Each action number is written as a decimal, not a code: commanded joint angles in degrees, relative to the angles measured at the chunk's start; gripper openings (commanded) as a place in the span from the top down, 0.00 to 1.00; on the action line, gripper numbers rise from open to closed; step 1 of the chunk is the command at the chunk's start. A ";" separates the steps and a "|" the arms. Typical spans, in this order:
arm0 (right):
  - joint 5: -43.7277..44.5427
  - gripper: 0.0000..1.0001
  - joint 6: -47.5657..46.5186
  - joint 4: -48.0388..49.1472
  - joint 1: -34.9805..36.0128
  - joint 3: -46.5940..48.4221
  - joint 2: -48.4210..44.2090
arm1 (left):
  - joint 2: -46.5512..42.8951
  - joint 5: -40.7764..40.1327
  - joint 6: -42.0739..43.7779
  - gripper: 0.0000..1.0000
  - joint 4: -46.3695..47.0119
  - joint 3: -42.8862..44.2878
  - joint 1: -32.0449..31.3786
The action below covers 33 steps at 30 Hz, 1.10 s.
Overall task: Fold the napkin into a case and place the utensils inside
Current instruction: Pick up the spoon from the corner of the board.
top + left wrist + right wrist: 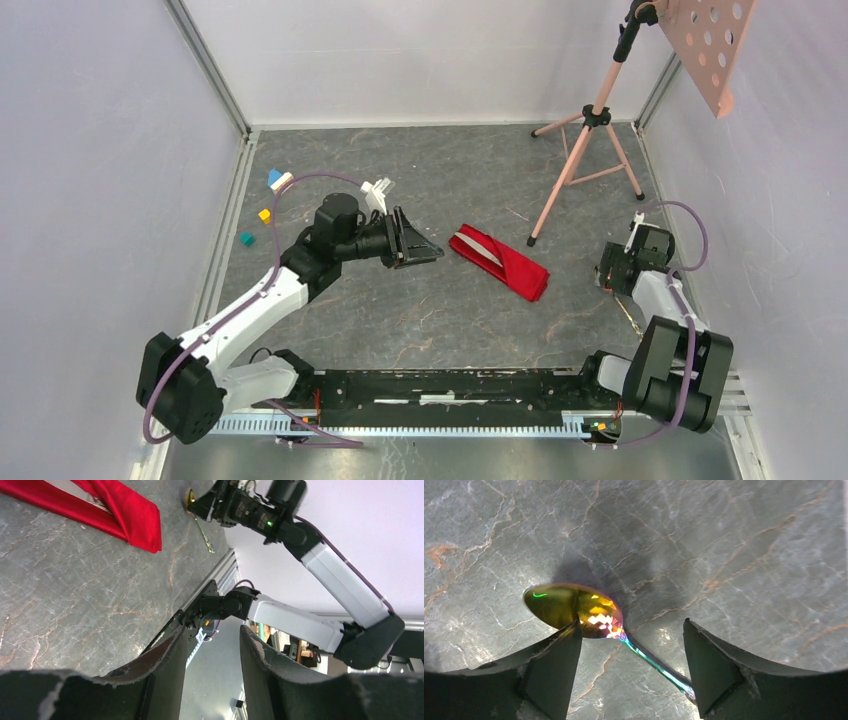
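- Left gripper (418, 248): hovers above the table (400, 320), just left of the cloth; jaws partly apart, nothing between them.
- Napkin (505, 268): already folded into a narrow red case, lying mid-table. Folding appears done. A pale strip shows along the fold; whether it is a silver utensil cannot be told.
- Gold spoon (574, 607): lies on the table at far right, outside the case.
- Right gripper (631, 630): jaws wide apart, straddling the spoon's neck, not closed on it.
- Remaining: grasp the spoon, carry it to the case, insert it.
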 commanded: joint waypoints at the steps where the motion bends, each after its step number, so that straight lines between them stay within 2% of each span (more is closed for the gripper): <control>1: -8.90 0.25 0.71 2.12 -0.65 -0.66 2.97 | -4.45 1.96 2.75 0.49 -1.69 -1.59 -0.21; 5: -10.03 0.39 4.23 1.46 -0.56 -2.17 5.99 | -6.34 1.63 1.25 0.49 0.68 -3.69 -0.14; 8: -12.65 0.58 7.44 0.38 0.04 -1.58 8.84 | -7.08 1.15 -0.11 0.48 3.35 -5.06 -0.13; 12: -21.84 0.66 13.05 3.37 2.56 -3.18 9.93 | -6.95 0.80 -0.45 0.48 4.36 -5.48 -0.04; 15: -23.17 0.70 18.43 5.85 4.69 -4.69 8.97 | -5.53 1.04 -0.55 0.47 5.10 -4.87 -0.08; 17: -24.09 0.69 22.48 8.10 5.68 -6.25 7.26 | -4.63 1.19 -0.38 0.47 5.45 -4.41 -0.08; 20: -23.64 0.58 27.61 9.36 7.01 -6.89 4.35 | -3.35 0.97 -0.37 0.47 6.45 -4.47 -0.09; 22: -20.52 0.52 26.73 6.80 8.14 -5.26 2.60 | -2.36 1.55 -0.63 0.47 7.48 -4.62 -0.08; 27: -12.08 0.37 12.56 -2.76 11.31 1.03 3.00 | -1.14 1.81 -0.33 0.47 8.50 -5.10 0.00; 31: -8.49 0.36 0.26 -7.67 14.39 3.71 4.28 | 0.26 2.48 -0.54 0.47 9.64 -5.46 0.00; 33: -14.55 0.38 -3.08 -5.24 14.83 3.09 2.52 | 0.90 2.91 -0.55 0.47 10.02 -5.31 -0.03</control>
